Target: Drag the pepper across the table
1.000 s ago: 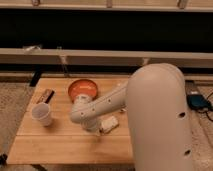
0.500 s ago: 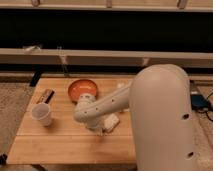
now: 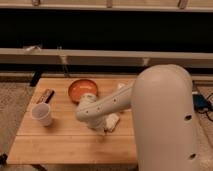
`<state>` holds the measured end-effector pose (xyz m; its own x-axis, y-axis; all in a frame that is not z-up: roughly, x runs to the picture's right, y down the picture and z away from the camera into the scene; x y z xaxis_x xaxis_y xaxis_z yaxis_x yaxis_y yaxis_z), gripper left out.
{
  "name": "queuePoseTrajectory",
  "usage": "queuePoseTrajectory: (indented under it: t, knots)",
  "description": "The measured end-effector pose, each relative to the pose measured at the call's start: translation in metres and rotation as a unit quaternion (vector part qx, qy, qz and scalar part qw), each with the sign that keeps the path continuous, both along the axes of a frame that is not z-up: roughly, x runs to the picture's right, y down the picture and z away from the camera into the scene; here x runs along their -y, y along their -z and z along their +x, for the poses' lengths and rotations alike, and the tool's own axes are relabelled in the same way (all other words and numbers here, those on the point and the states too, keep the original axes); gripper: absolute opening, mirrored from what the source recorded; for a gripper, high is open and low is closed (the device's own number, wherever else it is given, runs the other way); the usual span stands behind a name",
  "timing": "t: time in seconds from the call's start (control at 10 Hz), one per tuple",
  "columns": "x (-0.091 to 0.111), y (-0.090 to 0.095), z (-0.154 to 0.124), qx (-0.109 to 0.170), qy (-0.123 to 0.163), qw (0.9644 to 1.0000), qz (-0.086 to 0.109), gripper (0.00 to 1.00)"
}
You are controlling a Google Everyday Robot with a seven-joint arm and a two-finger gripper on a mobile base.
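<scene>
Indoor lab-like test space, wooden table [image 3: 70, 142], carpeted floor [image 3: 12, 107], dark window wall [image 3: 100, 30]

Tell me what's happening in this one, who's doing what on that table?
A white robot arm reaches down over the middle of the wooden table, just in front of the orange bowl. Its gripper sits low at the tabletop, mostly hidden by the arm. The pepper isn't visible in this view. A white cup and a dark brown bar sit untouched toward the table's left side.
</scene>
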<state>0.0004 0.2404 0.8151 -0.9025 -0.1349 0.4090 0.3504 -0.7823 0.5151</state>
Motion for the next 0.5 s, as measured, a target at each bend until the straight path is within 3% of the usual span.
queuePoseTrajectory:
  t: [0.5]
  knots:
    - [0.003, 0.005, 0.036, -0.020, -0.017, 0.9997, 0.006, 0.18]
